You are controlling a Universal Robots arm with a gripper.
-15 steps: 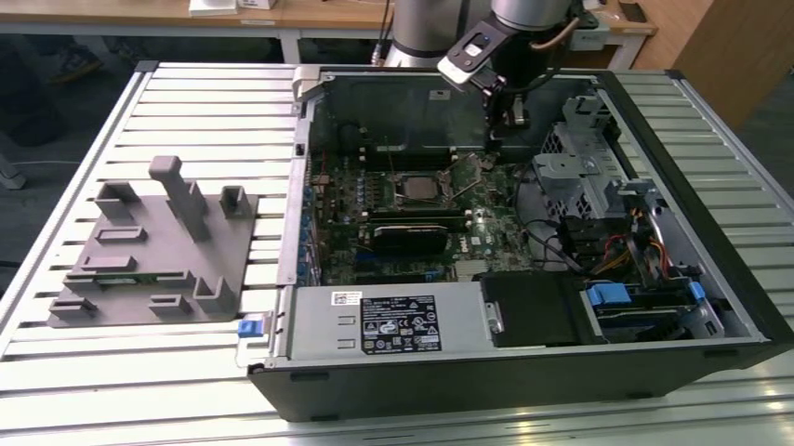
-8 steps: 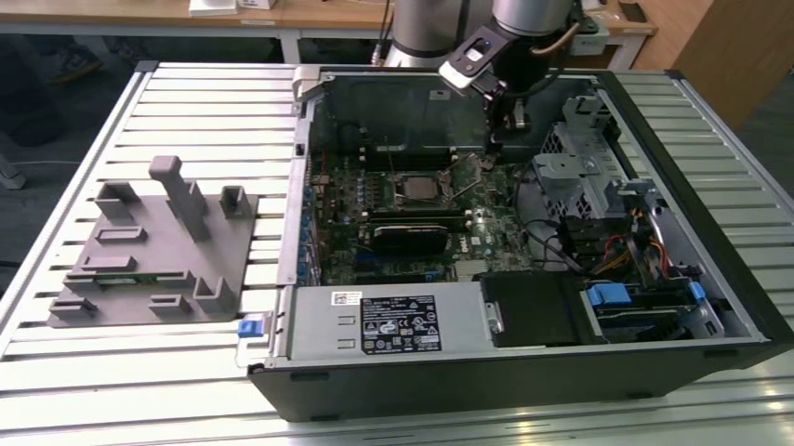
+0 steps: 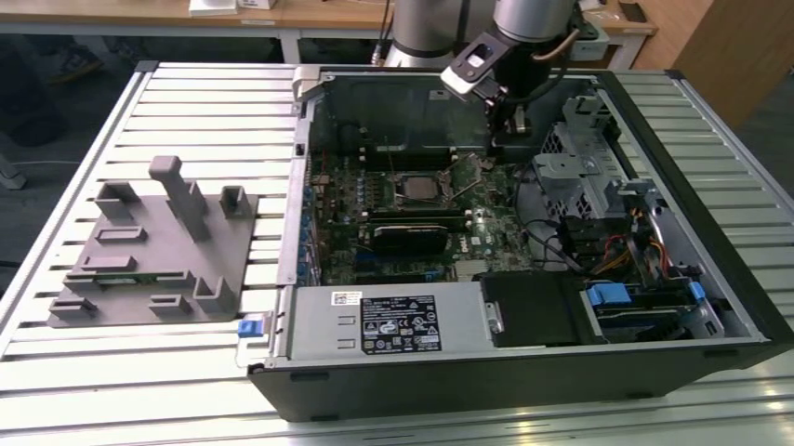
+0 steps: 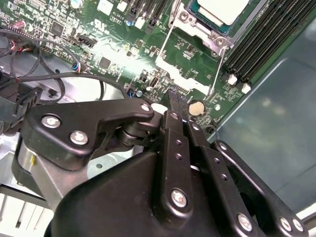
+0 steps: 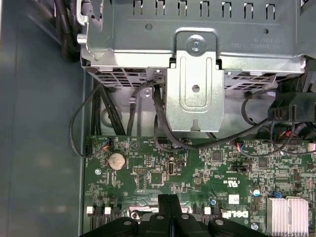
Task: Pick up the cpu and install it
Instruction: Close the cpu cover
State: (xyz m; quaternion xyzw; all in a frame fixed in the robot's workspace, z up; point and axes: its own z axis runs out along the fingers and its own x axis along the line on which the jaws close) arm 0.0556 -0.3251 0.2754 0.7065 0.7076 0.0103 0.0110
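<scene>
Black end effector [image 3: 516, 124] tips-down over mobo [image 3: 496, 223]

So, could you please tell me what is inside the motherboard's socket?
The cpu lies in the socket, its silver-white top showing in the second wrist view. Whatever lies beneath the cpu is covered.

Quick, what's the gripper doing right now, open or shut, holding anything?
Gripper: shut, fingertips pressed together, nothing between them, over the green motherboard.
</scene>
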